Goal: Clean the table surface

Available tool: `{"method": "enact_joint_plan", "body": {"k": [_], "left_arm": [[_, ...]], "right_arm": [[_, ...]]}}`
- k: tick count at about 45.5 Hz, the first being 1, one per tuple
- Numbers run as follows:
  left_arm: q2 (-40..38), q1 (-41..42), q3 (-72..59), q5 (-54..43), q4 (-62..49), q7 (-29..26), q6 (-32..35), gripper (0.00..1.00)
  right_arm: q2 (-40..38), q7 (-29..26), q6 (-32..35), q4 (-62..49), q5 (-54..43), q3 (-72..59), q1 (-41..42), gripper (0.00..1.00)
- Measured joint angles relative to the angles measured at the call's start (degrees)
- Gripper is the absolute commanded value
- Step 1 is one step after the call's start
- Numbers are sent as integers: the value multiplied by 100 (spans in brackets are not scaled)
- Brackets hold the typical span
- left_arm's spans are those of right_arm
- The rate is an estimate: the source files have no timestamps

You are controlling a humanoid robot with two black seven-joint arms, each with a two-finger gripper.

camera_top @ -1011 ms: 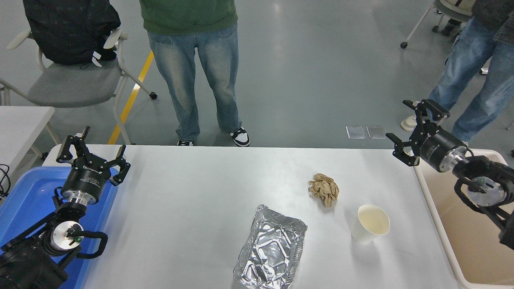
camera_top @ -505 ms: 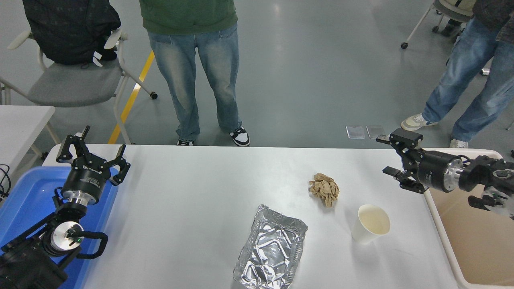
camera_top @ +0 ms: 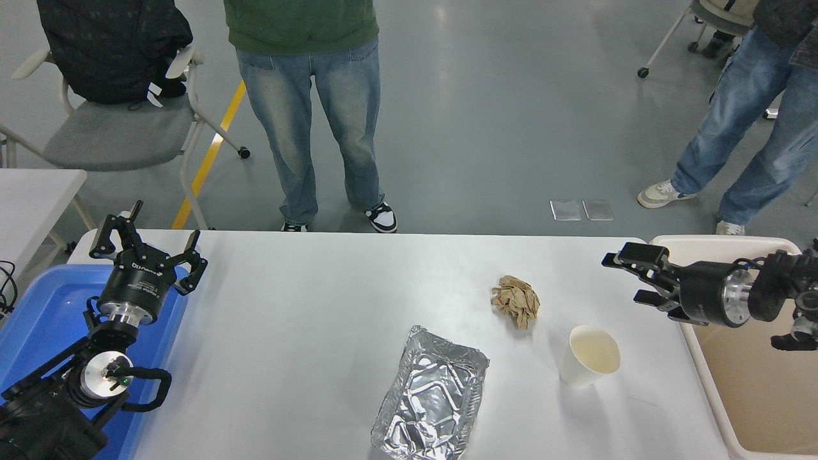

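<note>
The white table surface (camera_top: 307,306) carries a crumpled brown paper ball (camera_top: 516,300), a white paper cup (camera_top: 589,355) and a crinkled foil tray (camera_top: 431,393). My right gripper (camera_top: 629,278) is open, reaching in at a downward slant from the right edge, pointing left over the table's right end, up and to the right of the cup. Nothing sits between its fingers. My left gripper (camera_top: 147,246) stands open and parked at the lower left, over the blue bin's edge.
A blue bin (camera_top: 45,319) sits at the table's left end and a beige bin (camera_top: 754,377) at its right end. A person in jeans (camera_top: 313,108) stands at the far side, another at the upper right. A chair (camera_top: 108,128) and a smaller white table (camera_top: 32,198) are at left.
My right arm has swung down and turned from tilted upward to slanting down, its gripper now well above the table's right end. The left arm and the items on the table have not moved.
</note>
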Motion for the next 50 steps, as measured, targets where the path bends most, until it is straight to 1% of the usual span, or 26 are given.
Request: {"method": "enact_joint_plan", "body": {"k": [19,34,50], "left_arm": [[-2,0,0,0,0,0,0,99],[-1,1,0,1,0,0,0,99],[-1,1,0,0,0,-1,0,99]], "right_arm": [[-327,499,35,380,-1082,-680,32,97],[-260,601,-31,289,-1574,-1122,36,98],[25,623,-222,-48,-1742,-1247,48,97]]}}
